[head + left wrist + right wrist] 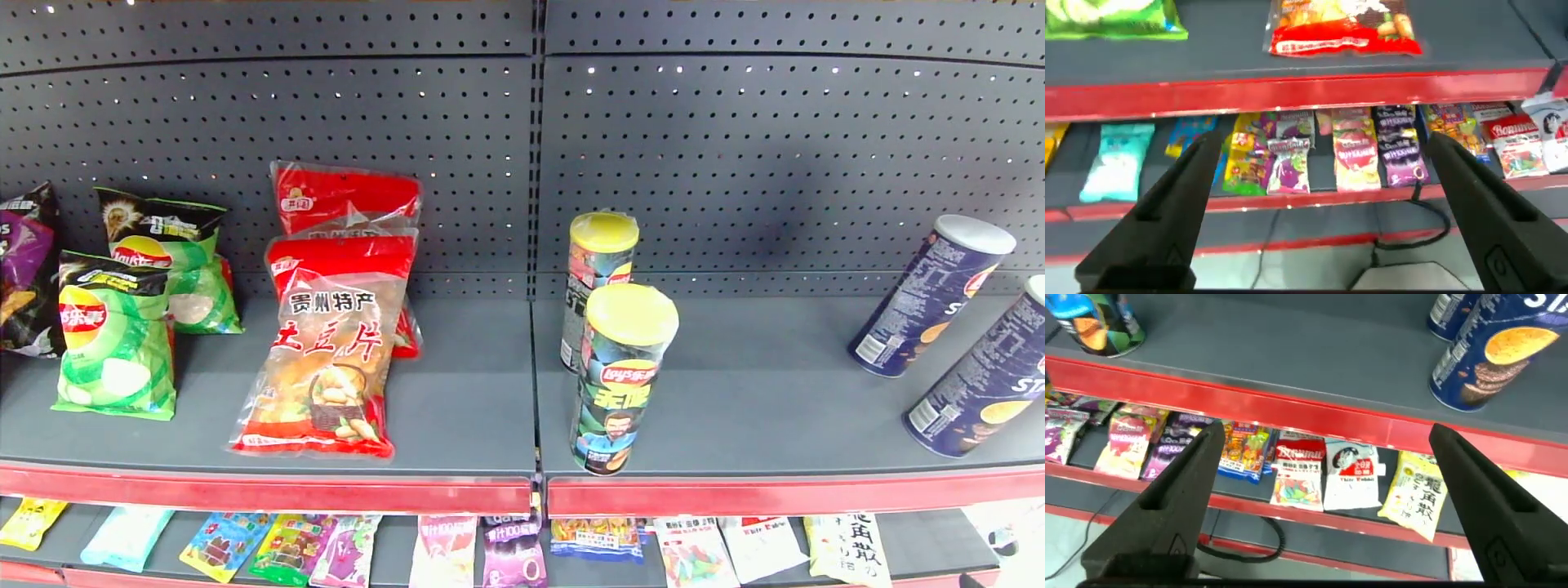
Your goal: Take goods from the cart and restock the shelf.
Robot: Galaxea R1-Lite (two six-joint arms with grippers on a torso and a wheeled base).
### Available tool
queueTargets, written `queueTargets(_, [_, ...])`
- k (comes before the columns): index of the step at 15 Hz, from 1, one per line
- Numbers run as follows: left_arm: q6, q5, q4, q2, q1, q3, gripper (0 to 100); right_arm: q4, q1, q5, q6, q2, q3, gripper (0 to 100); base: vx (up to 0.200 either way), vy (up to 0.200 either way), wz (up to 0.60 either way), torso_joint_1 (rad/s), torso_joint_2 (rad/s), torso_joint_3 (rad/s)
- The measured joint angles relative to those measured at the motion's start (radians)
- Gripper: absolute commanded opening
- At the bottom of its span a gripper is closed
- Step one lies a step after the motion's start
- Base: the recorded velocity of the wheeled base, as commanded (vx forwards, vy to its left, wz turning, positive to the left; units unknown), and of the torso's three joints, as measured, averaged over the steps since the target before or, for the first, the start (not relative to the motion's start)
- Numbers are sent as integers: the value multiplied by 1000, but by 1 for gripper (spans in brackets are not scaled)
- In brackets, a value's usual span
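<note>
Okay, starting at the far left of the shelf point(457, 408): one dark purple bag point(24, 269), cut off by the edge of the head view, so I can't make out its full shape. Just beside it I count two green chip bags point(114, 347), one in front and one behind, both upright. Next come two red bags point(326, 351), the front one clear enough to show pale slices inside. The rear one is mostly hidden, with just its red top showing above.

Past the shelf's centre seam there are two yellow-lidded cans point(622, 380), standing one behind the other and touching or nearly so. The front can is near the red lip. Well apart, on the right, are two dark blue cans point(931, 298) with pale lids. They look tilted from the head camera, and I can't tell whether they really lean. The nearer one is clipped by the frame.

Below the lip sits a lower shelf point(922, 531) with a row of small packets point(445, 547), overlapping and partly cropped, too crowded for a clean count.

Left gripper point(1319, 143): fingers spread wide, nothing between them, hanging in front of that lower row. Right gripper point(1327, 433): spread the same way, empty, below the blue cans.
</note>
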Motion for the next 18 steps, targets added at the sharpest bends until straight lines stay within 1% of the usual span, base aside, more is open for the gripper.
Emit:
queueTargets(1, [19, 0, 1, -17, -4, 4, 100, 1, 0, 3, 0, -18, 11, 100, 0, 0, 0, 0, 0, 0])
queueTargets(2, [25, 0, 1, -30, -6, 9, 100, 1, 0, 2, 0, -39, 25, 100, 0, 0, 0, 0, 0, 0])
queueTargets(3, [33, 0, 1, -39, -7, 12, 100, 2, 0, 3, 0, -54, 34, 100, -200, 0, 0, 2, 12, -2])
queueTargets(6, [40, 4, 6, -71, -7, 22, 100, 4, -1, 2, 0, -87, 45, 100, -200, 0, 0, 14, 9, 4])
queueTargets(8, [40, 4, 6, -92, -7, 29, 100, 35, -1, 1, 0, -111, 47, 100, -200, 0, 0, -7, 0, 5])
queueTargets(9, [40, 4, 5, -100, -7, 31, 100, 53, -2, 0, 0, -123, 47, 100, 0, 0, 0, 0, 0, 0])
queueTargets(11, [45, 4, 6, -115, -8, 34, 100, 149, -2, -3, -1, -164, 43, 100, 0, 0, 0, 0, 0, 0])
queueTargets(12, [51, 4, 5, -121, -8, 38, 100, 169, -4, -3, -1, -180, 31, 100, 0, 0, 0, 0, 0, 0])
queueTargets(14, [77, 4, 5, -136, -9, 52, 100, 173, -3, 0, -1, -204, 23, 100, 0, 0, 0, 0, 0, 0])
queueTargets(15, [83, 5, 2, -142, -8, 59, 100, 174, -2, 1, -1, -216, 22, 100, 0, 0, 0, 0, 0, 0])
queueTargets(18, [83, 7, 2, -151, -8, 67, 100, 174, -2, -6, 1, -270, 21, 100, 0, 0, 0, 0, 0, 0])
